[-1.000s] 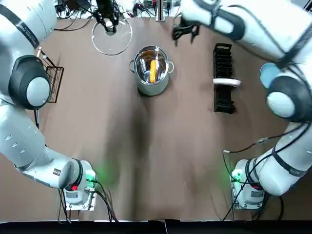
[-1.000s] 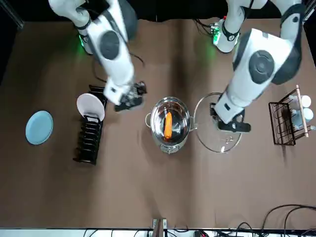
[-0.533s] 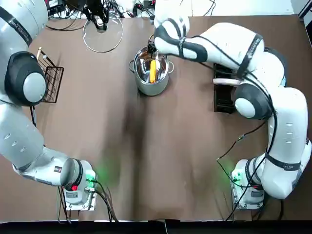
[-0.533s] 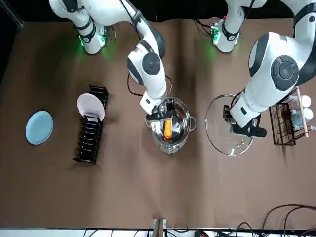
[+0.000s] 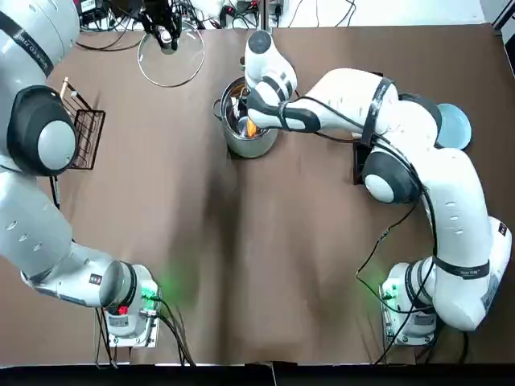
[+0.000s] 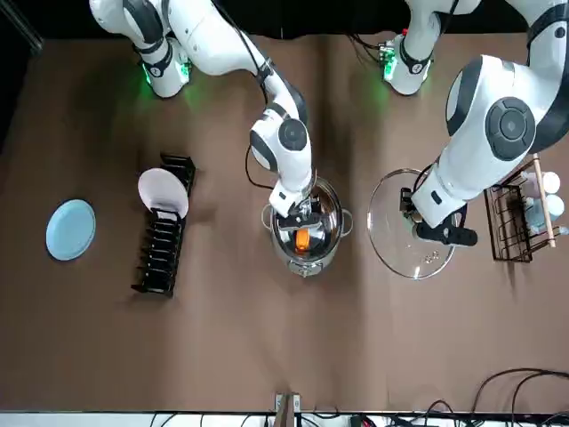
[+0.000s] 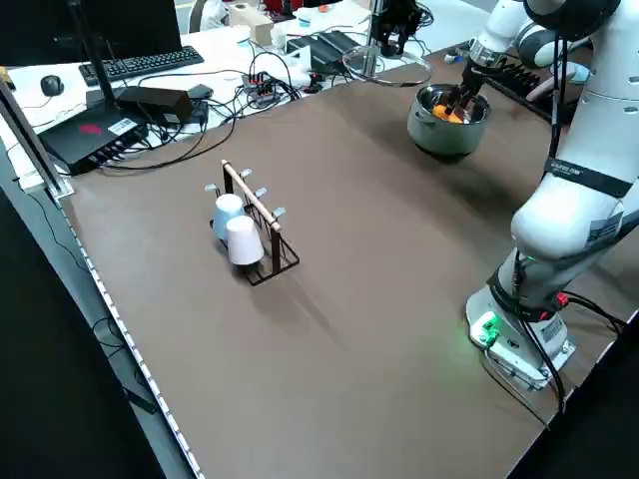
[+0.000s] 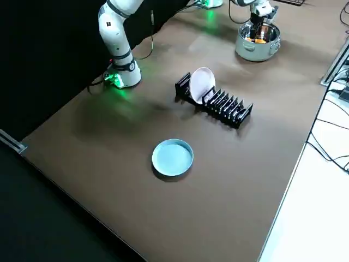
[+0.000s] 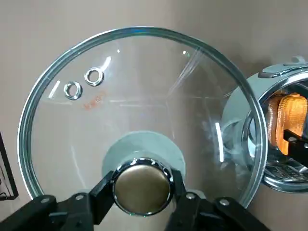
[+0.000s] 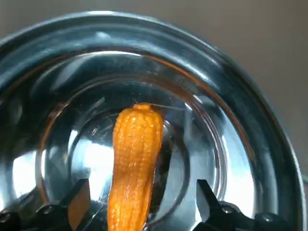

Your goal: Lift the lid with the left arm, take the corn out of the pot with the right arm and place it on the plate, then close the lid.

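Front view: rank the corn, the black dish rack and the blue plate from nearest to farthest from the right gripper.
1. Corn, in the pot, at the right gripper.
2. Dish rack, on the table toward the robot's right.
3. Blue plate, beyond the rack, farthest.

the corn [image 10: 134, 159] is orange, the pot [image 8: 255, 52] silver, the plate [image 8: 172, 157] light blue.

Left gripper [image 9: 143, 192] clamped on the metal knob [image 9: 143, 186] of the glass lid [image 9: 144, 120], one dark finger [image 9: 103, 192] pressed to each side. Clock set on the lid, gripper at 6. Two small ringed holes [image 9: 73, 89] near 10, with faint red print just inside them. Steel pot [image 9: 284, 178] past the rim at 3 to 4, partly seen through the glass, and corn [image 9: 288, 113] inside it. Black wire rack [image 9: 4, 168] at 8, clear of the lid. Brown table [image 9: 38, 29] beneath.
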Robot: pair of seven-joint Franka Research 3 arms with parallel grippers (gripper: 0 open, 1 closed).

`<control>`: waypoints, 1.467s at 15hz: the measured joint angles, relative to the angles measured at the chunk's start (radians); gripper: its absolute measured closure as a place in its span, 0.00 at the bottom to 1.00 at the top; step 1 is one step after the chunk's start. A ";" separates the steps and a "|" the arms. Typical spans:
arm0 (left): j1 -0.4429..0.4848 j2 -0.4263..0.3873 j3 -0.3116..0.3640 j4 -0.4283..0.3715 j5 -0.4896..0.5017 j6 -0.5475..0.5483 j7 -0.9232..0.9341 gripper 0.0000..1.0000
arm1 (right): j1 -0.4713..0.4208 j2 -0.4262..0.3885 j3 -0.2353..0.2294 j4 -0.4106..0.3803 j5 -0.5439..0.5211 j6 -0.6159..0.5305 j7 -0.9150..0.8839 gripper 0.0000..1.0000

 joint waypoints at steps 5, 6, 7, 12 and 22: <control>0.000 0.000 0.000 0.000 0.000 0.000 0.000 0.49 | 0.004 0.044 -0.003 0.008 -0.001 0.047 0.000 0.03; 0.000 0.000 0.000 -0.001 0.000 0.000 0.000 0.49 | 0.007 0.051 -0.003 0.008 -0.001 0.053 0.000 0.04; 0.000 0.000 0.000 -0.001 0.000 0.000 0.000 0.49 | 0.009 0.058 -0.003 0.008 -0.001 0.058 0.000 0.04; 0.000 0.000 0.000 -0.002 0.000 0.000 0.000 0.49 | 0.017 0.078 -0.004 0.009 -0.002 0.067 0.000 0.12; 0.000 0.000 0.000 -0.002 0.000 0.000 0.000 0.49 | 0.021 0.078 -0.002 0.027 0.000 0.063 0.001 0.60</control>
